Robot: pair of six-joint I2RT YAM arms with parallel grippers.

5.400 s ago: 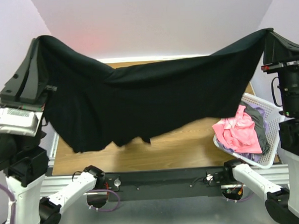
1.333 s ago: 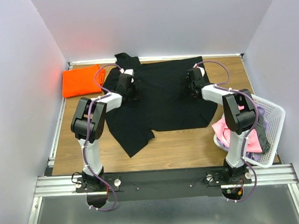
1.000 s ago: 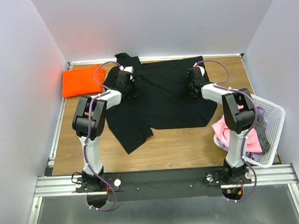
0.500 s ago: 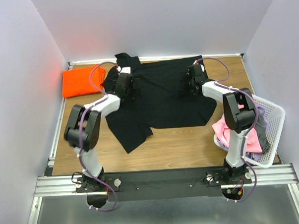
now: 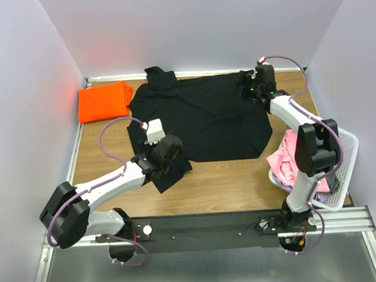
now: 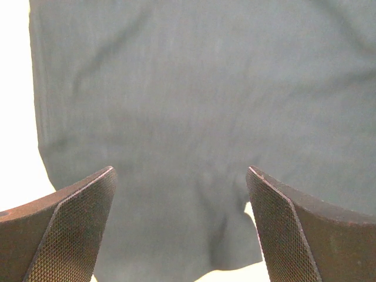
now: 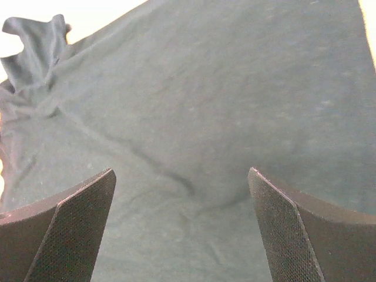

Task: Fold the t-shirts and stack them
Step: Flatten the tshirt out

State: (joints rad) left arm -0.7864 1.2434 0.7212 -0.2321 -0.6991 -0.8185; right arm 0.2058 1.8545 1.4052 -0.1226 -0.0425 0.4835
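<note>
The black t-shirt (image 5: 206, 118) lies spread across the far middle of the tabletop (image 5: 240, 182), with the folded orange t-shirt (image 5: 102, 101) just left of it. The left gripper (image 6: 180, 176), jaws spread, is over its near left corner, not touching. The right gripper (image 7: 181, 176), also spread, is over its far right corner.

Basket (image 5: 347, 164) right; spread t-shirt (image 5: 206, 118) centre; folded t-shirt (image 5: 102, 101) left.

No readable text, labels or numbers anywhere (shirts are plain).
</note>
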